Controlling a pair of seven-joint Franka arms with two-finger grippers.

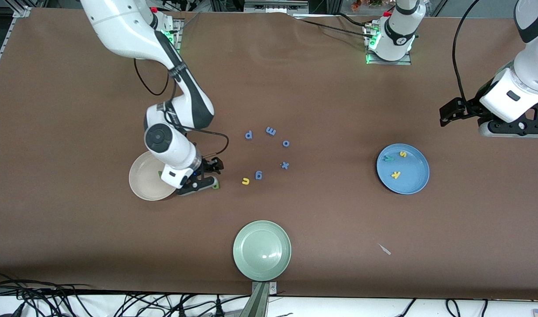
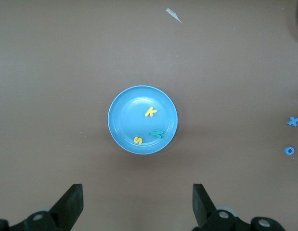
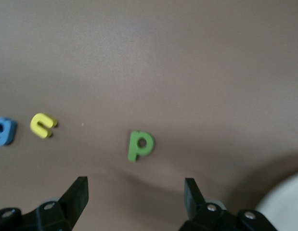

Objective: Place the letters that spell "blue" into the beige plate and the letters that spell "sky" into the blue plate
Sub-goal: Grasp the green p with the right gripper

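Right pincer (image 3: 134, 202) spread over green b (image 3: 140, 145) on tabletop beside beige plate (image 1: 143, 182), lined up for grab. Left pincer (image 2: 136, 204) spread, waiting above blue plate (image 2: 122, 127), sky letters inside.

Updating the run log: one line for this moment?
right gripper: open over green b | left gripper: open, waiting | blue plate: s, k, y

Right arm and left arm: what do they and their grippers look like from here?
Both arms are glossy white with dark joint bands and black cables looping alongside. The right gripper and left gripper are black, each with two wedge-shaped fingers. Green lights glow at both bases, with a red button beside each.
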